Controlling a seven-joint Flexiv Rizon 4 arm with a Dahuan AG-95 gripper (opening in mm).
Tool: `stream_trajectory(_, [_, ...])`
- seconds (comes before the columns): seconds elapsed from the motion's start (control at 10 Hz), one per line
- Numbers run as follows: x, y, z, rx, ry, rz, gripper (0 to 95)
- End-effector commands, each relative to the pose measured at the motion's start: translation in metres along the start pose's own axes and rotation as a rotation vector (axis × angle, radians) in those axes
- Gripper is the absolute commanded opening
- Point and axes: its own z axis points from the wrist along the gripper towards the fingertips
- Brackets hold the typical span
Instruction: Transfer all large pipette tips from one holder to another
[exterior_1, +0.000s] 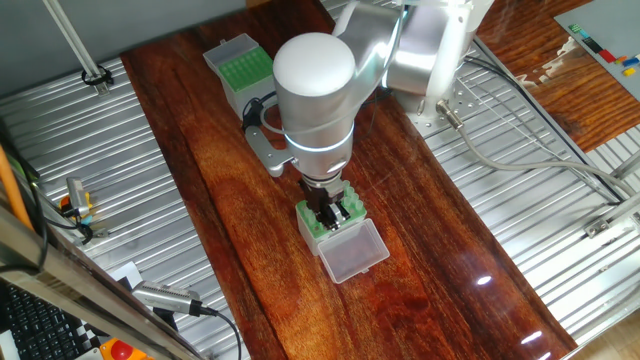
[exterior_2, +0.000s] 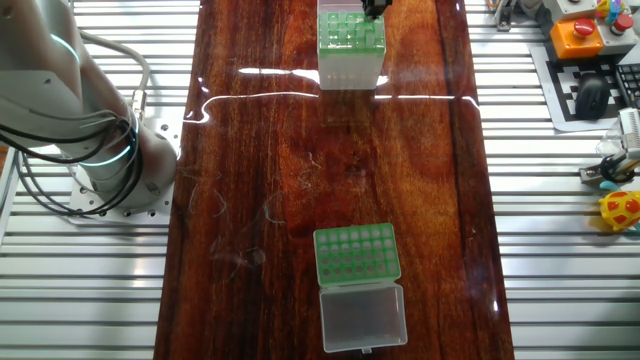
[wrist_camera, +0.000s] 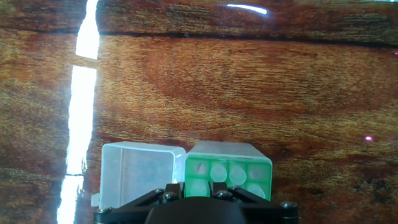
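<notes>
My gripper (exterior_1: 334, 213) (exterior_2: 375, 8) (wrist_camera: 198, 182) hangs right over a translucent box (exterior_1: 352, 208) (exterior_2: 350, 40) (wrist_camera: 239, 171), with its fingertips down at the green perforated top. A clear lid (exterior_1: 352, 250) (wrist_camera: 137, 171) lies open beside that box. In the hand view, pale round tops that look like large pipette tips (wrist_camera: 237, 172) fill the holes. One sits in the narrow gap between my jaws, and I cannot tell if they press on it. The other green-topped box (exterior_1: 246, 68) (exterior_2: 357, 252) with its open clear lid (exterior_2: 362, 315) stands at the table's other end.
The arm's base (exterior_1: 430, 60) (exterior_2: 100, 150) is bolted to the slatted metal beside the wooden table (exterior_2: 300, 180). Cables run along the metal (exterior_1: 520, 150). An orange button box (exterior_2: 580, 35) and small objects sit past one table edge, and a keyboard (exterior_1: 40, 320) past the same edge.
</notes>
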Motion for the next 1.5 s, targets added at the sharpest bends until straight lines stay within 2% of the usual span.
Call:
stream_trajectory(0.1, [-0.001, 0.000, 0.000, 0.001, 0.002, -0.006, 19.0])
stream_trajectory(0.2, [-0.001, 0.000, 0.000, 0.002, 0.002, -0.009, 0.0])
stream_trajectory(0.7, [-0.002, 0.001, -0.002, 0.005, 0.005, -0.025, 0.0])
stream_trajectory(1.1, [-0.003, 0.000, -0.011, 0.004, 0.012, -0.036, 0.0])
stream_trajectory(1.5, [0.004, -0.005, -0.056, -0.003, 0.030, -0.076, 0.0])
